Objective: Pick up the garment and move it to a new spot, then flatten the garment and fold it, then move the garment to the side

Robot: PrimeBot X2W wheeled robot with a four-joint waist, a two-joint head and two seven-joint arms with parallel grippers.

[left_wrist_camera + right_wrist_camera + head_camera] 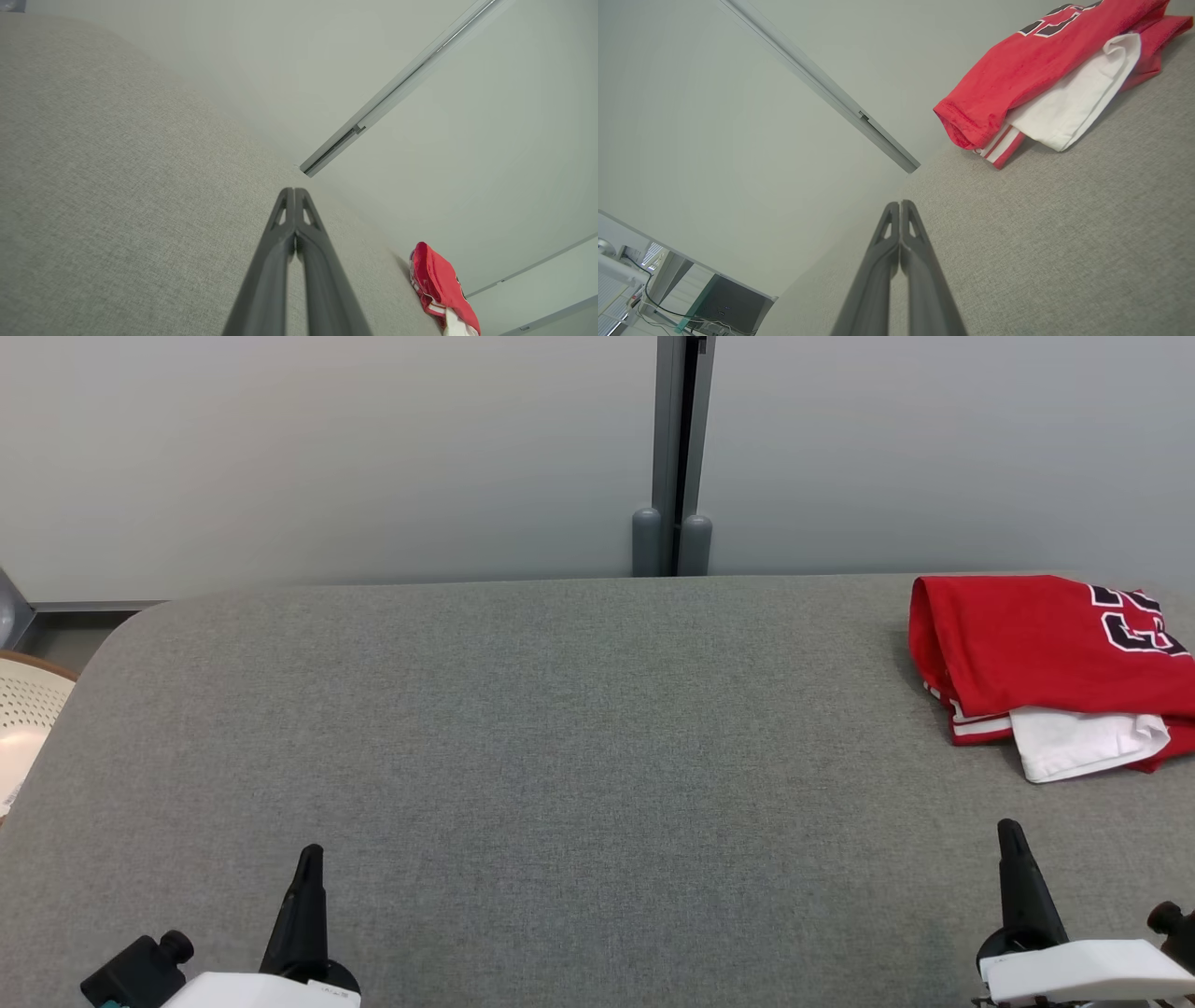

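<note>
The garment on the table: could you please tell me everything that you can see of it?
The garment is a red jersey of soft-looking cloth, with black, white-edged numerals, red-and-white striped trim and a white layer sticking out at its near edge. It lies folded into a loose, layered bundle at the far right of the grey table, cut off by the head view's right edge. Only the table touches it.

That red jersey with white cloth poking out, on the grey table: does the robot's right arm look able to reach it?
Probably yes. The right gripper sits shut just short of the red jersey, with bare grey fabric table between them and nothing in the way.
</note>
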